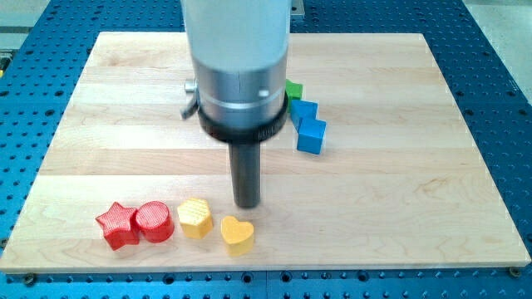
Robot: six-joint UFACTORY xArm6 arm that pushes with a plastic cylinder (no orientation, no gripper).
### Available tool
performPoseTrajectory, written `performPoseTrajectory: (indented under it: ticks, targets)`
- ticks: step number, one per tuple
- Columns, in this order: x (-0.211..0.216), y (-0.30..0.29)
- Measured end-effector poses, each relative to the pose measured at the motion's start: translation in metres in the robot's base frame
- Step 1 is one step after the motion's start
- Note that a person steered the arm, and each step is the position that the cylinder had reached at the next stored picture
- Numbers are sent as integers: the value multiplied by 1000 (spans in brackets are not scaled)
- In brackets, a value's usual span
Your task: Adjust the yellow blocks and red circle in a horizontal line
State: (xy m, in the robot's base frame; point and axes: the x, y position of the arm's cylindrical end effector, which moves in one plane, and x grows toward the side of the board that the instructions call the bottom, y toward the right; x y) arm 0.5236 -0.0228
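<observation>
Nearby, four blocks are lined up close to the tabletop's (399,224) bottom edge, with my tip (247,204) just above them.

Along the view's bottom left, a red star (117,225) is seen touching a red circle (155,221); a yellow block (195,218), roughly hexagonal, lies just beside the circle, and a yellow heart (237,234) sits slightly lower, nearest the edge. Little room is left between the heart and the bottom edge, while bare wood is seen at the view's right and centre. No writing or label can be read. The tool is a plain rod with nothing to open or close; my tip stands just behind the heart, to the right of the hexagon, contact with neither being discernible. Farther off, two blue blocks (307,125) and a green block (293,90) are clustered beside the arm's body.
</observation>
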Motion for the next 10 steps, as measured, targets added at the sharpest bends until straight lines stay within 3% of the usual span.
performPoseTrajectory:
  ticks: [1,3,7,9,10]
  targets:
    - [-23,-11]
    - [8,-42]
    - [28,-64]
    - [32,-66]
    - [10,-67]
